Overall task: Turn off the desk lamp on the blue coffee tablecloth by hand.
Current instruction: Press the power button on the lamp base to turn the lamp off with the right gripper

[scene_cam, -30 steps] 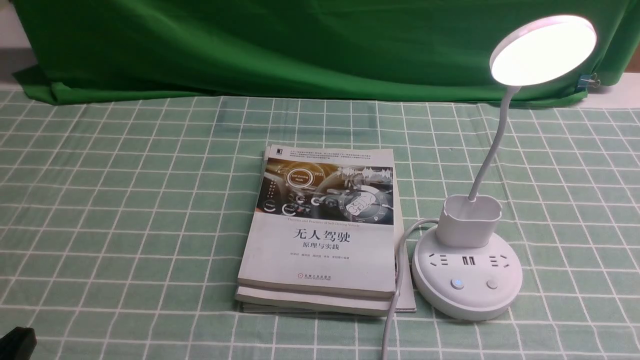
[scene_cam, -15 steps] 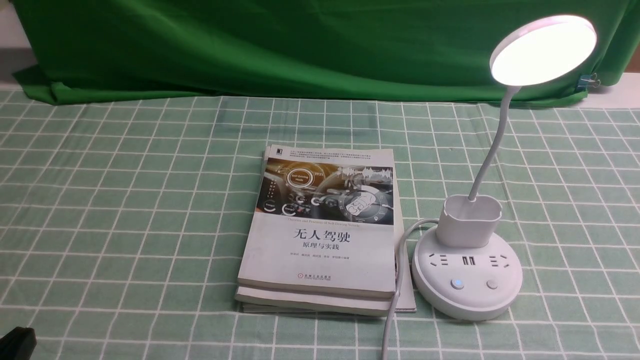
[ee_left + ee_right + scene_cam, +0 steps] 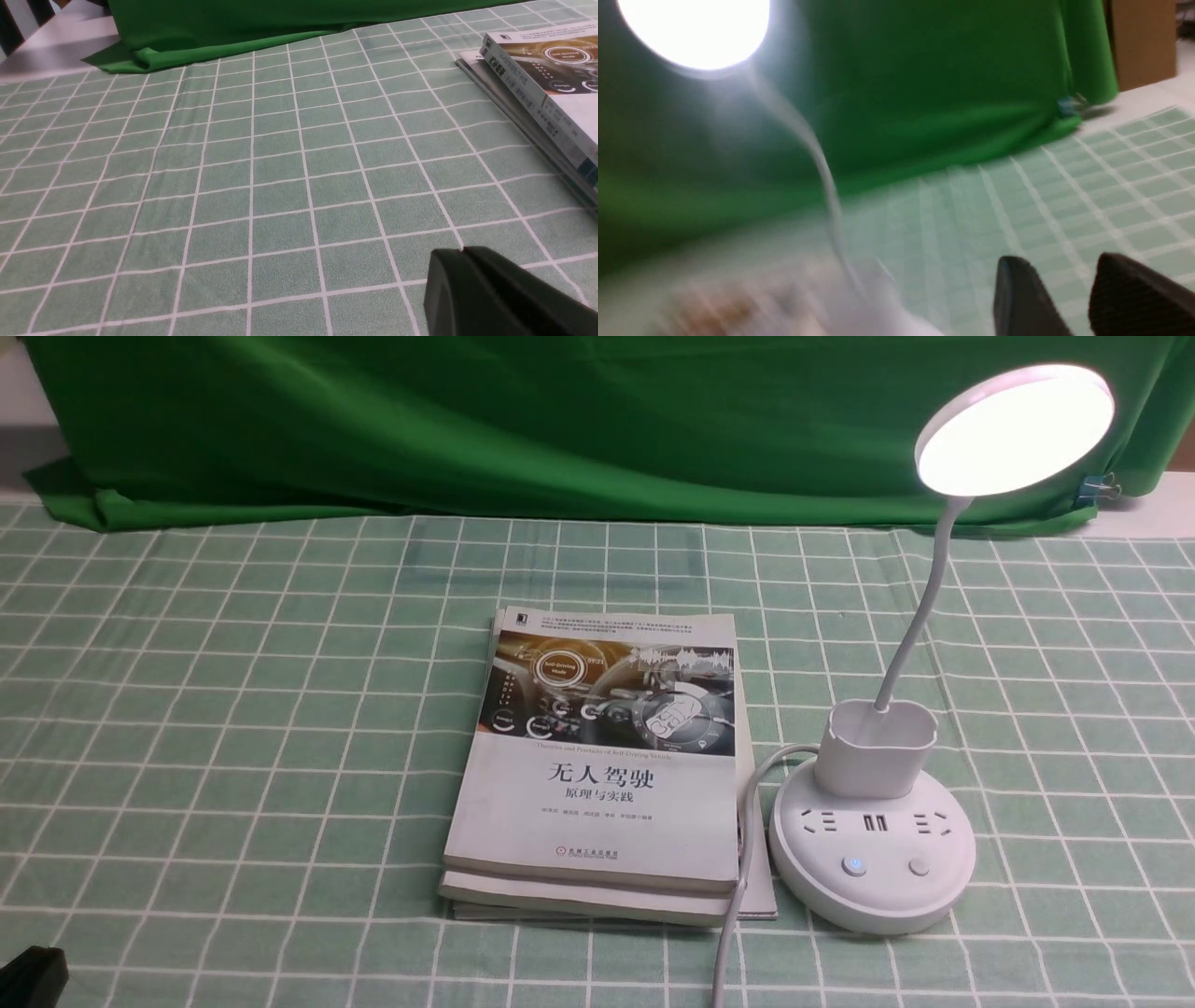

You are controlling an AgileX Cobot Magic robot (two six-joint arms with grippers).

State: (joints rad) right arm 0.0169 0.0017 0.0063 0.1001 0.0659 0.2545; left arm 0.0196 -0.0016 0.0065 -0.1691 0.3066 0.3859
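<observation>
nothing has shifted in the front view since a second ago: the lamp (image 3: pixel 876 756), the books (image 3: pixel 602 784) and the black bit of the left arm (image 3: pixel 28 975) at the near left corner all sit where they were.

the lamp stands on the checked tablecloth (image 3: pixel 233 709), right of the middle and just beside the books, on their right. its round head (image 3: pixel 1016 429) is lit (a bright white disc, high up in front of the green backdrop (image 3: pixel 467 420)). a thin neck (image 3: pixel 910 635) curves down from it into the cup on the round base (image 3: pixel 873 896). of the two buttons on the near side of the base, the left button (image 3: pixel 853 866) glows blue and the right button (image 3: pixel 920 867) is plain. a white cord (image 3: pixel 738 896) comes round the left of the base and runs toward the near edge, along the side of the books.

in the left wrist view the left gripper (image 3: pixel 462 254) is held well above bare tablecloth. its fingers are pressed together with only a thin seam between them, holding nothing, and the books lie well apart from it.

the right wrist view is badly blurred (the grid lines smear). the right gripper (image 3: pixel 1057 261) has its two fingers standing apart with tablecloth showing in the gap and nothing between them. the glowing head and the neck show ahead of it, apart from the fingers.
</observation>
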